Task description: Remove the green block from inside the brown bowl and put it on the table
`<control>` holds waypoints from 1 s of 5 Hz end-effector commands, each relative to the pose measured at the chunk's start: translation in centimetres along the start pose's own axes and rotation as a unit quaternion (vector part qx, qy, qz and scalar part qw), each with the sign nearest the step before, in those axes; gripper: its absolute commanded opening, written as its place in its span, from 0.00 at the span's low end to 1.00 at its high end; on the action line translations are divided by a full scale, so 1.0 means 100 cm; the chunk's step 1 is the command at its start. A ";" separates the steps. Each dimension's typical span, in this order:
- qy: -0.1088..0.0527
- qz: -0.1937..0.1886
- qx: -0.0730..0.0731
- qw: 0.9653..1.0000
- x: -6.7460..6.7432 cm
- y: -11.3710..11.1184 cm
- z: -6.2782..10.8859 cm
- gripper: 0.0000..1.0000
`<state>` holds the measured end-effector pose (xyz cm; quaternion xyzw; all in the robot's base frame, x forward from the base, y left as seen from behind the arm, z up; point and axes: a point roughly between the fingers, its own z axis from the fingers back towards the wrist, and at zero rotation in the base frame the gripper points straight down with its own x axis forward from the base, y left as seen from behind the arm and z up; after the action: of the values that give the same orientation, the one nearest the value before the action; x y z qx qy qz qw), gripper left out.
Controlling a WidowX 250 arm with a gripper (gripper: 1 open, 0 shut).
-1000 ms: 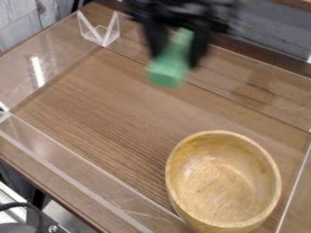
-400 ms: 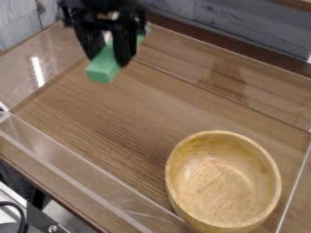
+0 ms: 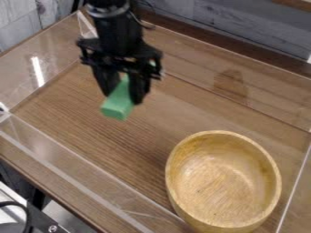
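My black gripper hangs pointing down over the left-middle of the table, shut on the green block. The block dangles on end between the fingers, its lower end close above the wood; I cannot tell whether it touches. The brown bowl sits at the lower right, well apart from the gripper, with nothing inside it.
Low clear acrylic walls border the tabletop along the front and left. A grey plank wall stands behind the table at the top right.
The gripper carried the green block from the upper middle over to the left, then down and toward the table's middle-left. The bowl stayed still.
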<state>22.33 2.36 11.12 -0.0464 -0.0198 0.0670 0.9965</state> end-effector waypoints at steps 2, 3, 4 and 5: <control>-0.024 -0.022 0.003 0.999 -0.004 -0.041 -0.005 0.00; -0.025 -0.028 0.001 0.999 -0.009 -0.042 -0.005 0.00; -0.023 -0.027 -0.002 0.999 -0.012 -0.041 -0.003 0.00; -0.021 -0.026 -0.005 0.999 -0.014 -0.039 -0.001 0.00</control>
<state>21.08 -1.87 10.46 -0.0472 -0.0220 0.0389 0.9979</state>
